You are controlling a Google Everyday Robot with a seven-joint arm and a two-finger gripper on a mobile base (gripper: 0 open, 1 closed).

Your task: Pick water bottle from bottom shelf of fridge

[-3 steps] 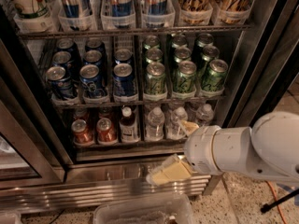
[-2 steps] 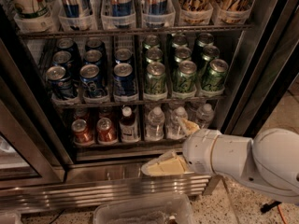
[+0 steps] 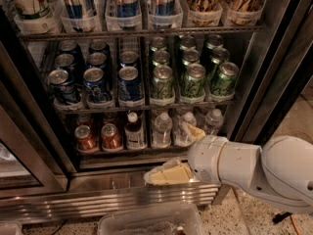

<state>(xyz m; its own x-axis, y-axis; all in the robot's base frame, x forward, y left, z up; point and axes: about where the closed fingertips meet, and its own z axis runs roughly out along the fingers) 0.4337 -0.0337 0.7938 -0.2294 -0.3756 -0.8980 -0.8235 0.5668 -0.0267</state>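
Fingers (image 3: 168, 173) of your gripper (image 3: 181, 152): spread wide, holding nothing | water bottle (image 3: 179, 132): just behind upper finger, on bottom shelf (image 3: 122, 152) | handling: likely light, ribbed, squashy, maybe slick; you should pinch mid-body, below cap, gently

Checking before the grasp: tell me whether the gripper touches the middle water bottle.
Cannot tell. Camera view: the open gripper has its upper finger across the water bottle; neither contact nor gap shows.
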